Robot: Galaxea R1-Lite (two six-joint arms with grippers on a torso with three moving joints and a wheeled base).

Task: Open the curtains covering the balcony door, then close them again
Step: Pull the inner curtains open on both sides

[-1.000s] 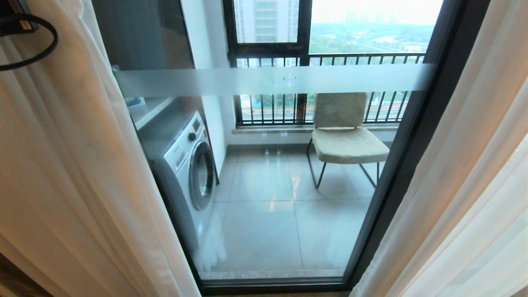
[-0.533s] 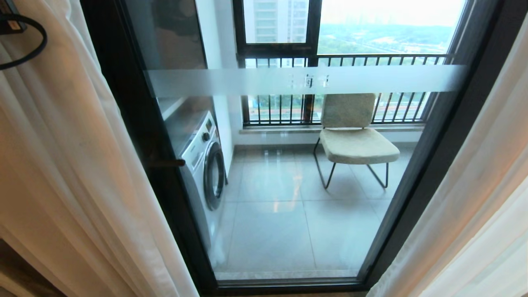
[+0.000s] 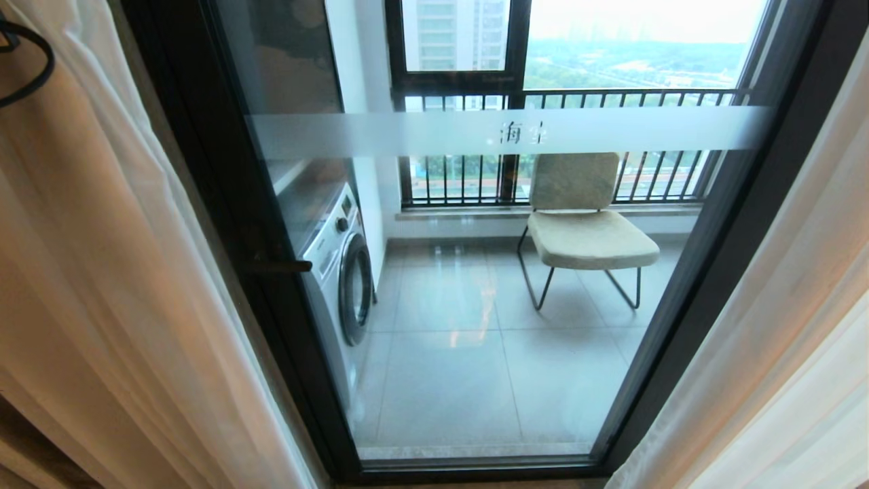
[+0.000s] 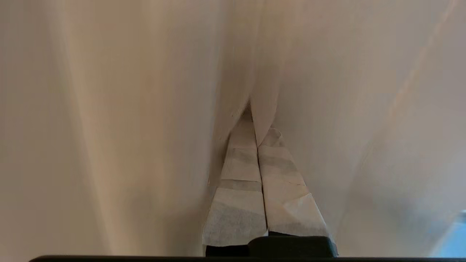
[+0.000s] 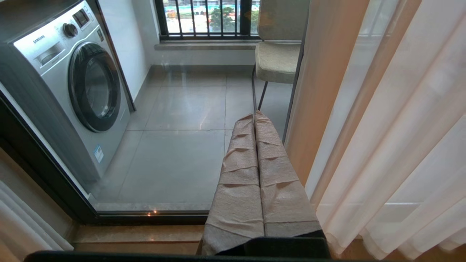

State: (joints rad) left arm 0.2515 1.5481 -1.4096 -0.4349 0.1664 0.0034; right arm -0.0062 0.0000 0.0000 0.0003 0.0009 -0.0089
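On the far left, the curtains hang in pale, see-through folds, drawn aside from the glass. The left gripper, wrapped in light tape, has its two fingers pressed together with the tips buried in a fold of that fabric; whether cloth is pinched between them cannot be told. A black cable loop shows at the upper left. In the middle stands the balcony door, uncovered: dark frames around tall glass, crossed by a frosted band with small Chinese characters. Beyond the glass, a silver washing machine sits on the left and a beige chair on the right, on grey floor tiles. The right gripper, also taped, has its fingers together and holds nothing, low and near the door, just beside the right-hand curtain panel.
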